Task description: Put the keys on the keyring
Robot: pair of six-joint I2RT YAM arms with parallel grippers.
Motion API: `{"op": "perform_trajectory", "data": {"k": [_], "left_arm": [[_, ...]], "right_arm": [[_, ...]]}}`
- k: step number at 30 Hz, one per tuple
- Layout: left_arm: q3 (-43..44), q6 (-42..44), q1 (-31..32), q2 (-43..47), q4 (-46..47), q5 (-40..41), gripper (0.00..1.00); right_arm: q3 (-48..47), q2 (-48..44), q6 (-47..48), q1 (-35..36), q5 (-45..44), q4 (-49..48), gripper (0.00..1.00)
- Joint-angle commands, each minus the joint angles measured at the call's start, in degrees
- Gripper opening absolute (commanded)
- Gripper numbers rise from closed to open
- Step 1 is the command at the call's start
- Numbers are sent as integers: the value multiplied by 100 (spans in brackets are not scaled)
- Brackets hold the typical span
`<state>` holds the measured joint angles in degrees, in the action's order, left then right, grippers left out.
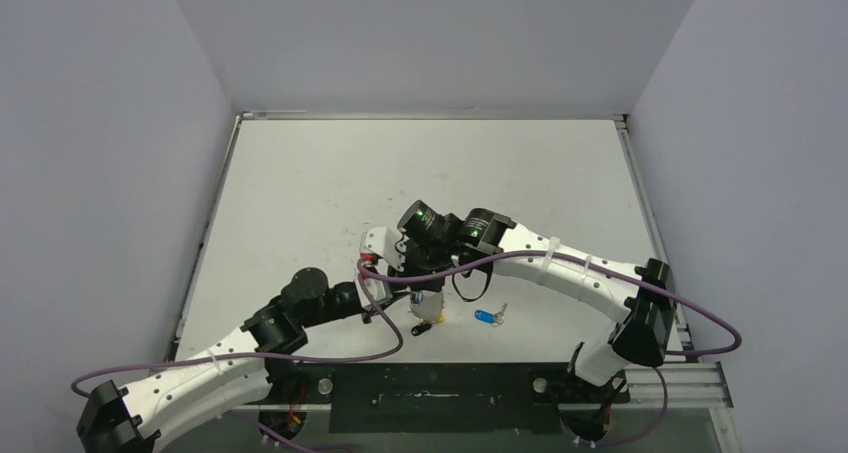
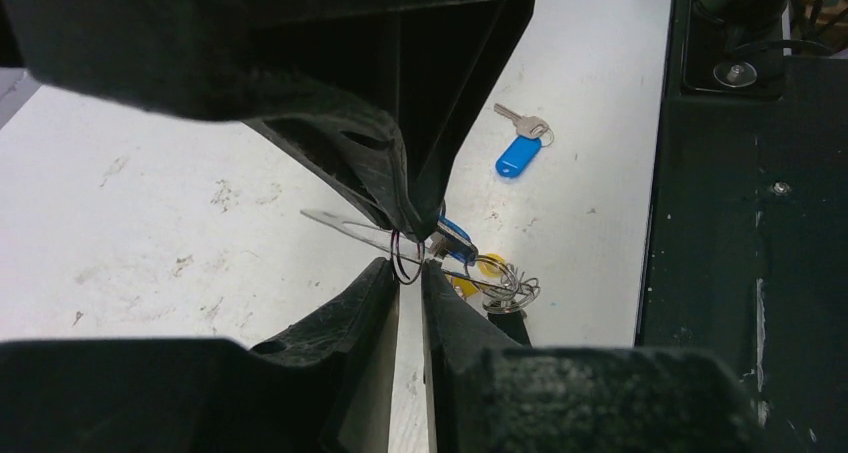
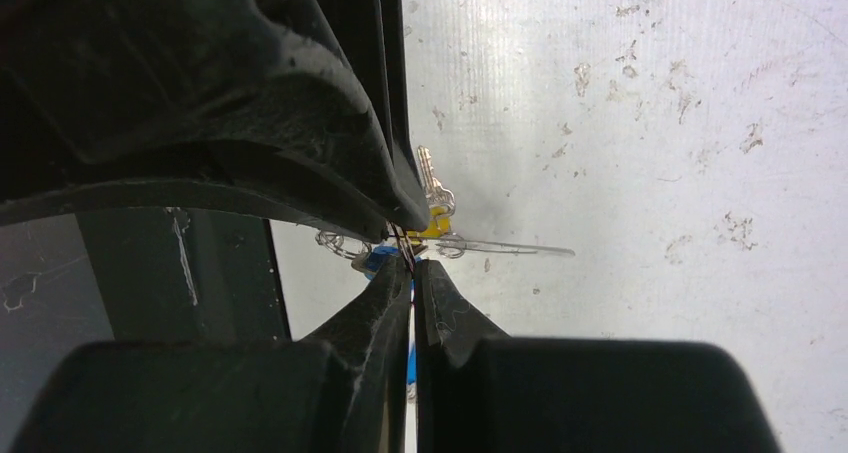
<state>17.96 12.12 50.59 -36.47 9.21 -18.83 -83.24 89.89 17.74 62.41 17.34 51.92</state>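
Right gripper (image 3: 410,261) pinched shut on keyring (image 3: 500,245); left gripper (image 2: 408,273) barely open at same wire. We see keys (image 2: 490,271) bunched at its 3 o'clock. Risk: opposed pull twists hoop, wire slips.

The white counter (image 1: 300,193) is scuffed, with scattered dark smudges. Near its front edge, right of centre, a small silver key (image 2: 521,122) lies flat, joined to a blue tag (image 2: 518,156) lying beside it. Just left of these is a bunch of keys (image 2: 495,283) with yellow and black heads; whether it rests on the counter cannot be told. A black strip (image 1: 430,398) borders the front edge.
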Motion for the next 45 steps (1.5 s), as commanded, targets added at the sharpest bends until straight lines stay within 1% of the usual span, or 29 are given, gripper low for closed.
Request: {"op": "perform_trajectory", "data": {"k": [1, 13, 17, 18, 20, 22, 24, 25, 26, 27, 36, 38, 39, 41, 43, 45], "left_arm": [[253, 17, 14, -89, 311, -154, 12], [178, -67, 13, -440, 863, -331, 10], [130, -135, 17, -469, 1072, -321, 7], [117, -150, 14, -467, 1107, -289, 9], [93, -184, 13, -444, 1155, -228, 17], [50, -200, 13, -411, 1211, -193, 18], [20, -201, 15, -398, 1248, -185, 14], [9, -207, 15, -403, 1255, -183, 10], [7, -208, 18, -411, 1269, -189, 4], [2, -205, 20, -421, 1265, -191, 0], [-104, -236, 18, -279, 1276, 70, 0], [-207, -317, 13, -187, 1413, 197, 0], [-276, -323, 13, -138, 1536, 242, 0], [-459, -345, 14, -65, 1851, 308, 0], [-626, -359, 13, -3, 2162, 341, 0], [-733, -389, 16, 50, 2400, 381, 0]], "right_arm": [[-162, -182, 72, 122, -88, -154, 0], [-142, -151, 94, 146, -108, -168, 0], [-148, -138, 113, 141, -100, -172, 0], [-136, -136, 120, 147, -93, -185, 0], [-116, -134, 123, 141, -99, -193, 0], [-105, -134, 124, 144, -100, -198, 0], [-111, -131, 116, 146, -100, -204, 0], [-113, -142, 116, 146, -93, -208, 0], [-118, -144, 116, 148, -91, -208, 0], [-119, -142, 116, 145, -83, -214, 0], [-14, -196, 107, 107, -102, -420, 1], [84, -269, 33, -10, -48, -607, 13], [159, -323, -16, -99, 26, -731, 23], [339, -490, -124, -322, 298, -1007, 35], [611, -718, -239, -619, 713, -1368, 44], [1003, -980, -380, -943, 1215, -1799, 48]]}}
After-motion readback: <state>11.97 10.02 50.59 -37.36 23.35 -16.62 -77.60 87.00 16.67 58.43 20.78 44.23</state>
